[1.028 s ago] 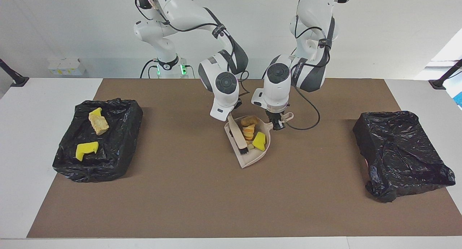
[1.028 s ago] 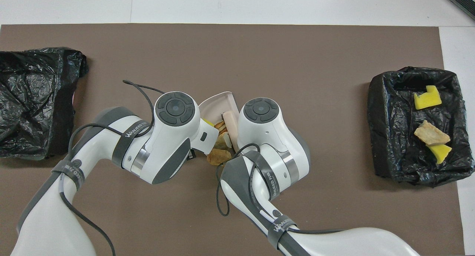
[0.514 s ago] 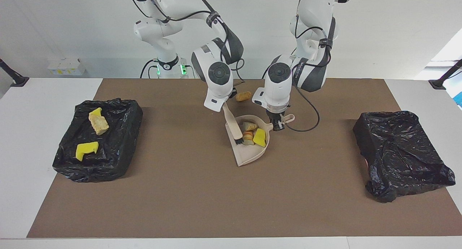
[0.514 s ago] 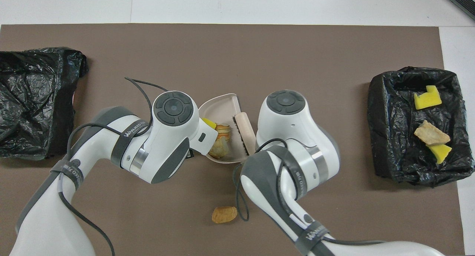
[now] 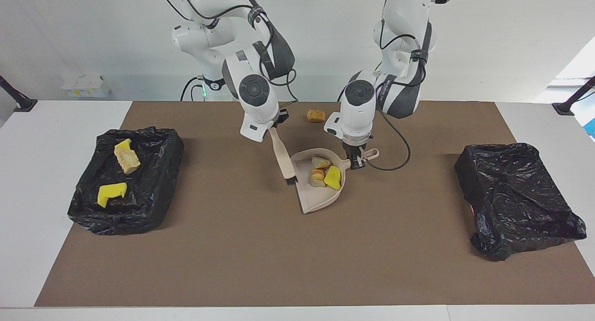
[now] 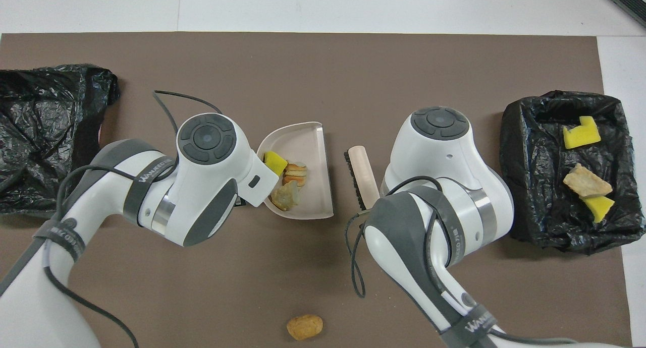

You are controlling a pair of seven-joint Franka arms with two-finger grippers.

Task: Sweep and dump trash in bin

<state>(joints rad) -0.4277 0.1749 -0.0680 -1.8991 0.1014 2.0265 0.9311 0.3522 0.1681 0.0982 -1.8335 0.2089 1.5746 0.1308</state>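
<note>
My left claw (image 5: 357, 162) pinches the dustpan (image 5: 320, 190) handle; my right claw (image 5: 273, 128) pinches the brush (image 5: 284, 159) beside it. One pastry scrap (image 5: 316, 116) lies on the desk (image 5: 232, 246).

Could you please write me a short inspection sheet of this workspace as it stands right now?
Surface: brown mat on a white table.
Job's things: three scraps in the dustpan; one tan scrap loose on the mat, nearer the robots than the dustpan; three scraps in the bin at the right arm's end; bin at the left arm's end shows no scraps.
Clutter: nothing seen.
Grippers: left pincer shut on the dustpan's handle; right pincer shut on the brush, which hangs beside the dustpan.
Cables: black cable loops from the left arm over the mat.
Surroundings: white wall; small white box by it.
</note>
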